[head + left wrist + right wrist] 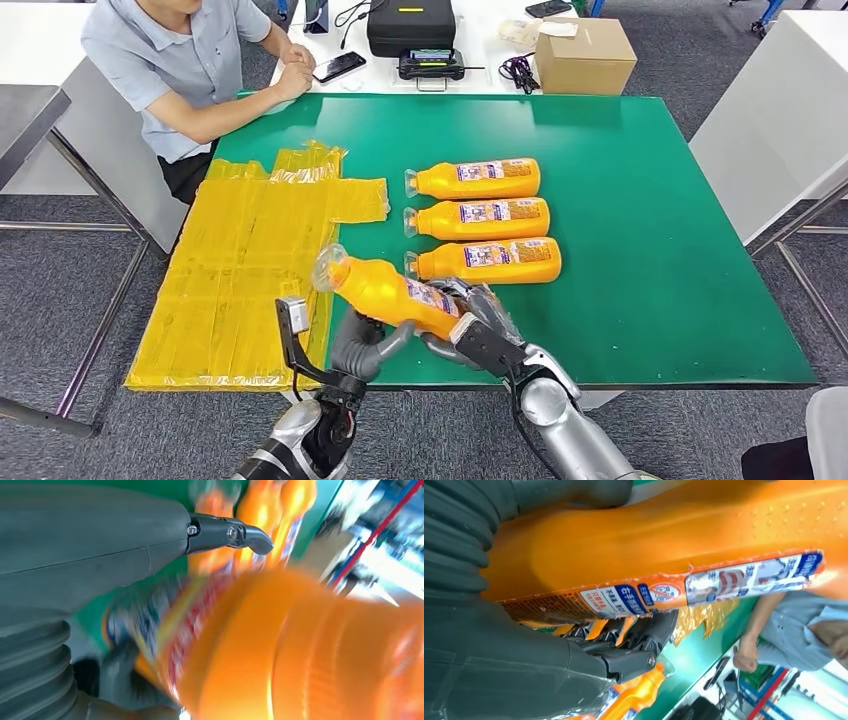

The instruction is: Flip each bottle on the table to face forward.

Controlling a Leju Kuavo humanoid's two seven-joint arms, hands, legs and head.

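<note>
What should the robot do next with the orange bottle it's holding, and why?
Probably pass the held bottle from the right hand to the left hand. The left hand is open beside it and the right hand holds it above the table's near edge, tilted.

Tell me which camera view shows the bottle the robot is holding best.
The head view: the held bottle appears whole, cap to base, with both hands at it. The left wrist view gives a blurred orange close-up; the right wrist view shows its side and label edge.

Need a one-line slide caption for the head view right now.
The right hand holds an orange bottle above the green table, beside three bottles lying in a row.
</note>
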